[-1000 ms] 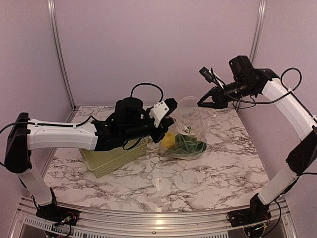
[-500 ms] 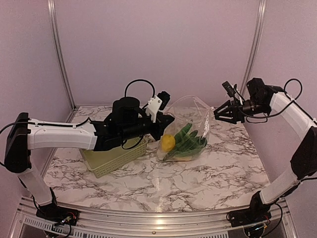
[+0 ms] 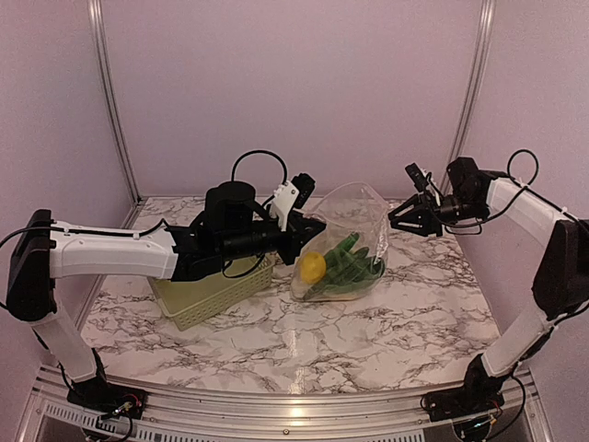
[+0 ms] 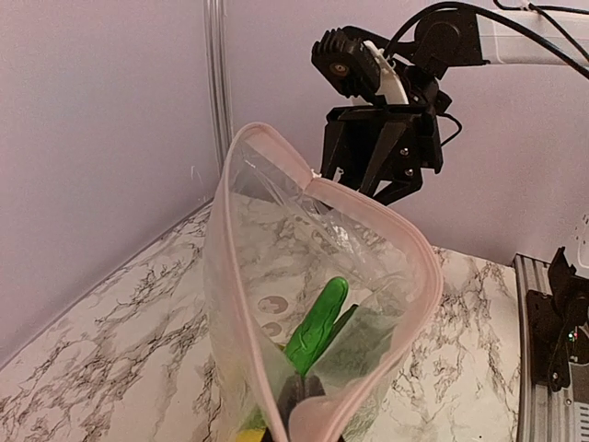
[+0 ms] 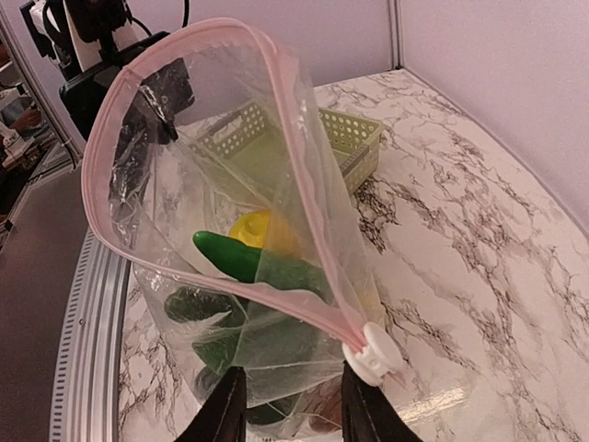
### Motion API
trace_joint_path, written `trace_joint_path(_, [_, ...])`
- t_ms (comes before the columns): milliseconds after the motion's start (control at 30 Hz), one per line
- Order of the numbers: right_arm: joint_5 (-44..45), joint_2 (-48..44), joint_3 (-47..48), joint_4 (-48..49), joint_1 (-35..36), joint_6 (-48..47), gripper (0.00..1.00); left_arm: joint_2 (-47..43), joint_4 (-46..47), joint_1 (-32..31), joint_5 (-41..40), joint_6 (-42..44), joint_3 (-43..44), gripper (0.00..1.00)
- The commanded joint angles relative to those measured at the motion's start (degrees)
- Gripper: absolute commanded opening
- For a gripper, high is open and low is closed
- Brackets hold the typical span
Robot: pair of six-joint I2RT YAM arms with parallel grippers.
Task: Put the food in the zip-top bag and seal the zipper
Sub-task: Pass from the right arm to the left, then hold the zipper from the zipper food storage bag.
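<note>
Finding one: the zip-top bag (image 3: 354,216) stands mid-tabletop (image 3: 368,331), just right of the basket (image 3: 207,295). Its bottom appears to rest on the marble and its mouth is raised and gaping. Inside you can see a lemon (image 3: 313,265) and several cucumber-like green vegetables, all slumped low. The basket looks empty.

Finding two: the left gripper (image 3: 308,226) has its jaws together, clamped on the left end of the mouth, and this grip is what holds the bag up. The right gripper (image 5: 294,396) sits at the right end with its jaws apart, gripping nothing. The white slider (image 5: 373,354) lies just ahead of the right gripper's jaws.

Finding three, handling (a judgement): the film looks thin, limp and slippery. It will crumple under a pinch, and the load, though light, will drag the mouth downward. The zipper (image 5: 315,221) is the stiffest part, so take hold there and not on the clear wall. The slider is a small hard knob. Close on it squarely, then draw it leftward along the strip while your left grip keeps the strip taut.

Risks: loose film could fold into the track, the slider could pop out of a shallow pinch, and a green tip could poke up into the mouth.
</note>
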Motion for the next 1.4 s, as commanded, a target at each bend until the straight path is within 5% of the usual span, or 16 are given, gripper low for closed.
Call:
trace_joint_path(0, [1.9, 2.1, -0.5, 2.9, -0.4, -0.3, 0.33, -2.4, 1.3, 1.0, 2.1, 0.4, 0.1, 0.00])
trace_joint_path(733, [-5.7, 3.9, -0.9, 9.7, -0.7, 2.4, 0.35, -1.0, -1.0, 2.5, 7.8, -1.1, 1.6, 0.00])
trace_joint_path(1100, [-5.4, 1.5, -0.6, 6.6, -0.8, 0.7, 0.01, -0.1, -1.0, 4.3, 9.0, -3.7, 2.2, 0.00])
trace_joint_path(1367, [7.9, -8.5, 1.3, 8.9, -0.7, 11.9, 0.00, -3.2, -4.0, 6.5, 7.9, -3.0, 0.6, 0.00])
